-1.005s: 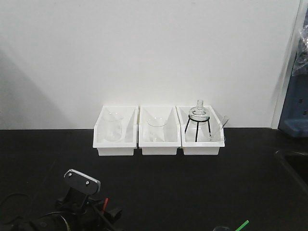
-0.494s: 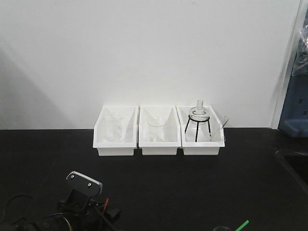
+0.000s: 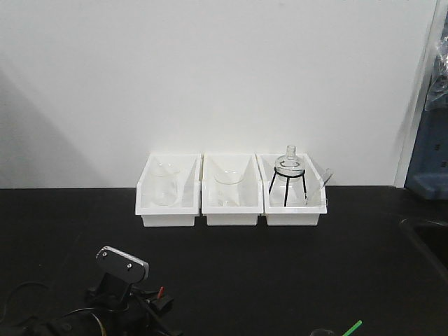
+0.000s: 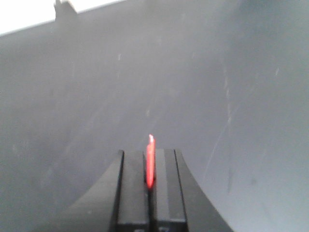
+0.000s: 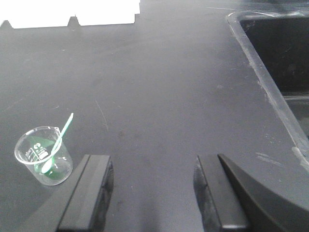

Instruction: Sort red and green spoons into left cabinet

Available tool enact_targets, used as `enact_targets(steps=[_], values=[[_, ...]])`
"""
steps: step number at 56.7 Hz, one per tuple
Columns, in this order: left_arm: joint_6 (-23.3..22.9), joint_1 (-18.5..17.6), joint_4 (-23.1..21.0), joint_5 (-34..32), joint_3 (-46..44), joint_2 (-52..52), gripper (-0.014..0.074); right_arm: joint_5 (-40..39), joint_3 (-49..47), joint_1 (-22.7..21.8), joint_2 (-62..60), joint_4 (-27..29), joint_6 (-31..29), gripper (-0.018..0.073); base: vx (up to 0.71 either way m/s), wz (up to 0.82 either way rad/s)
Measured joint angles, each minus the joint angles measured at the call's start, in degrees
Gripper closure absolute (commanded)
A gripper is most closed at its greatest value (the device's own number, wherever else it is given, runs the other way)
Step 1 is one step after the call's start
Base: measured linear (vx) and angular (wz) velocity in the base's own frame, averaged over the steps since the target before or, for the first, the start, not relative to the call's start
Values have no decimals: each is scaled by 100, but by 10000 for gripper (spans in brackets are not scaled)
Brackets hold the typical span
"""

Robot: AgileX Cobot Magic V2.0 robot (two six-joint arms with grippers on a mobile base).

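Step in hand: the red spoon [image 4: 150,164] was judged to be held for carrying to the left cabinet, which was not seen in any view.
Left fingers [image 4: 133,193]: they were pressed together on the red spoon, with only a thin red sliver shown between them.
Right fingers [image 5: 91,193]: they were spread wide apart and nothing was held; they were poised above the bare black table [image 5: 159,87].
Red spoon, place: it was gripped low over the table at the near left, well apart from the three white bins [image 3: 231,210] of glassware by the wall.
Red spoon, axis: its length ran across the fingers, roughly upright, and a short tip stuck up above them; which end was gripped could not be told.
Green spoon [image 5: 60,140], place: it was stood in a small glass beaker [image 5: 29,145] on the table, left of the right fingers and far from the sink [image 5: 251,53].
Green spoon, axis: the bowl was down in the beaker and the handle leaned up and away over the rim.
Doing it well: a firm pinch should be kept, the thin handle should be carried level, and the spoon should be laid flat along a shelf.
Risk: so slim a handle could be twisted or slipped in the grip.
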Motion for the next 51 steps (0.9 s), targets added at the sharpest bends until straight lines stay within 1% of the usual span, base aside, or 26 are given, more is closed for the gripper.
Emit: enact_targets(steps=[12, 22, 31, 38, 43, 48, 51], values=[[0, 0, 0, -37, 0, -392, 603, -126, 0, 0, 306, 11, 0, 114, 0, 0], [0, 0, 0, 120, 0, -980, 603, -320, 0, 0, 792, 17, 18, 114, 0, 0], [0, 0, 0, 221, 0, -1691, 603, -673, 0, 0, 1234, 17, 273, 114, 0, 0], [0, 0, 0, 227, 0, -2260, 602, -1203, -4, 0, 1563, 17, 589, 114, 0, 0], [0, 0, 0, 227, 0, -2628, 601, -1709, -4, 0, 1847, -85, 899, 114, 0, 0], [0, 0, 0, 278, 0, -2901, 600, -2257, -6, 0, 2178, -474, 1304, 114, 0, 0], [0, 0, 0, 343, 0, -3028, 600, -2727, -11, 0, 2434, -883, 1618, 114, 0, 0]])
